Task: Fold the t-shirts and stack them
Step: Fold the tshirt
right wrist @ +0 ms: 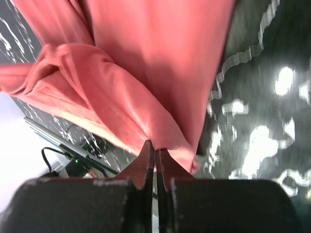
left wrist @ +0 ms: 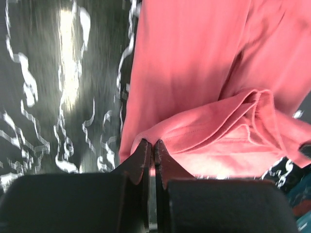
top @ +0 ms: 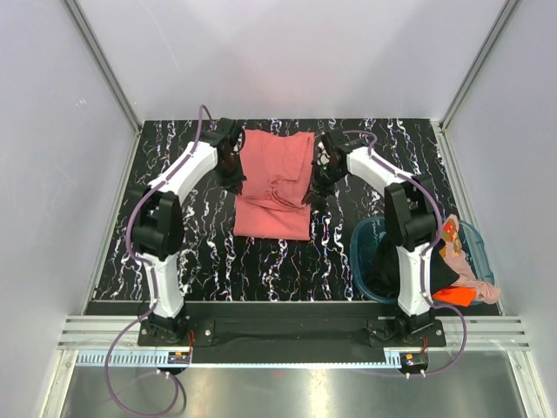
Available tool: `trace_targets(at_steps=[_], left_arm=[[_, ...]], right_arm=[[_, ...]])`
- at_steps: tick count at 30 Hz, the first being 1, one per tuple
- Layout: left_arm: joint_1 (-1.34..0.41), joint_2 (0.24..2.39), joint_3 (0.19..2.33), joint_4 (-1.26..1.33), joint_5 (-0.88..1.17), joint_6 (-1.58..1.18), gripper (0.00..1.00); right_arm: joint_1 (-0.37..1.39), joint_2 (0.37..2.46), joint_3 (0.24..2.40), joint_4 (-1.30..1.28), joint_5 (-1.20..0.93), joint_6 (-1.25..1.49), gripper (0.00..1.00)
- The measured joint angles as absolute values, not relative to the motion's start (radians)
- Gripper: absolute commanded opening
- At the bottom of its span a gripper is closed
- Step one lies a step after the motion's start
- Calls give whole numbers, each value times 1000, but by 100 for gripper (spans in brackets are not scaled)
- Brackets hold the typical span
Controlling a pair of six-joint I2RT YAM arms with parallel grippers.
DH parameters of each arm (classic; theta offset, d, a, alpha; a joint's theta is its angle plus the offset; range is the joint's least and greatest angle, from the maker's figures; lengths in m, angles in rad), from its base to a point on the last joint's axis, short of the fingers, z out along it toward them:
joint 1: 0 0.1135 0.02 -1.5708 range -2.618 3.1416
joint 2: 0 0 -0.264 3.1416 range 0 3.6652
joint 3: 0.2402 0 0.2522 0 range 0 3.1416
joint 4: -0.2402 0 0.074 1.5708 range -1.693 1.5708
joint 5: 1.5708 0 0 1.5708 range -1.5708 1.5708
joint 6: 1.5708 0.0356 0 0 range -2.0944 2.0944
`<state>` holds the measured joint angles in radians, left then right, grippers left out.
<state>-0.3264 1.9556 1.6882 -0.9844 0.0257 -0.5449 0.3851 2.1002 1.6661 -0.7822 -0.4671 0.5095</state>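
Gripper status, top external view: the left gripper [top: 235, 178] and the right gripper [top: 316, 187] stand at opposite side edges of the salmon-red t-shirt [top: 274, 187], which lies toward the far middle of the desk [top: 218, 252]. Its far part is bunched between the two arms and its near part lies flat. The remaining t-shirts, among them an orange one [top: 454, 296], sit in or hang over the teal basket [top: 370, 235] at the right arm's base. Left wrist view: the left gripper [left wrist: 153, 148] has its jaws closed tip to tip on a doubled edge of the salmon-red t-shirt [left wrist: 194, 73], with the cloth hanging away from the pinch. Right wrist view: the right gripper [right wrist: 154, 148] is likewise closed to a hairline, clamping a seamed fold of the same t-shirt [right wrist: 160, 58]. Judged step: a two-handed fold of the first garment is in hand, and stacking has not begun. The next move calls for carrying both pinched edges together at equal height, laying them square over the flat part, and only then releasing.
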Motion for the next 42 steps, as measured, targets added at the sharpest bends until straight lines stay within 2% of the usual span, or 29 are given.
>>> trace_targets(at_steps=[8, 11, 14, 15, 16, 18, 19, 22, 23, 24, 25, 26, 30, 33, 34, 35, 37, 39, 40, 42], left_arm=[[-292, 2090, 1832, -991, 58, -511, 0], [-280, 2123, 1865, -993, 81, -503, 2], [-269, 2158, 1900, -995, 100, -500, 6], [-266, 2172, 1912, -993, 106, -498, 10], [-266, 2179, 1919, -994, 110, -497, 16], [-263, 2194, 1932, -995, 113, -493, 25], [-262, 2199, 1936, -994, 113, -493, 34], [-260, 2206, 1966, -999, 102, -493, 38], [-260, 2206, 1975, -997, 97, -493, 40], [-259, 2206, 1988, -997, 88, -490, 43], [-259, 2203, 1997, -993, 75, -487, 50], [-259, 2196, 1998, -984, 65, -482, 52], [-258, 2111, 1924, -947, 46, -461, 53], [-258, 1974, 1784, -913, 99, -444, 44], [-257, 1924, 1726, -878, 138, -439, 43], [-257, 1887, 1682, -861, 166, -437, 37], [-259, 1818, 1589, -816, 247, -439, 35], [-267, 1788, 1511, -752, 319, -446, 34], [-272, 1788, 1481, -725, 352, -453, 34], [-280, 1820, 1449, -687, 410, -467, 33]], right_arm=[[356, 2249, 1891, -867, -494, 469, 0], [341, 2288, 1945, -882, -503, 460, 0], [329, 2310, 1961, -889, -517, 458, 4], [327, 2317, 1963, -890, -518, 458, 6], [325, 2325, 1967, -892, -519, 459, 15], [322, 2343, 1979, -891, -527, 459, 20], [319, 2354, 1988, -892, -531, 457, 28], [307, 2392, 2034, -894, -542, 464, 38], [300, 2410, 2061, -897, -543, 464, 46], [294, 2426, 2093, -902, -542, 467, 50], [285, 2453, 2150, -927, -539, 465, 52], [275, 2479, 2210, -941, -535, 461, 55], [240, 2520, 2381, -1005, -493, 437, 62], [222, 2453, 2308, -998, -488, 427, 61], [222, 2406, 2227, -974, -491, 429, 60], [227, 2361, 2146, -965, -499, 434, 58], [245, 2291, 2018, -932, -519, 443, 52], [284, 2253, 1937, -903, -542, 453, 44], [308, 2249, 1917, -882, -556, 461, 34], [350, 2254, 1894, -827, -596, 487, 24]])
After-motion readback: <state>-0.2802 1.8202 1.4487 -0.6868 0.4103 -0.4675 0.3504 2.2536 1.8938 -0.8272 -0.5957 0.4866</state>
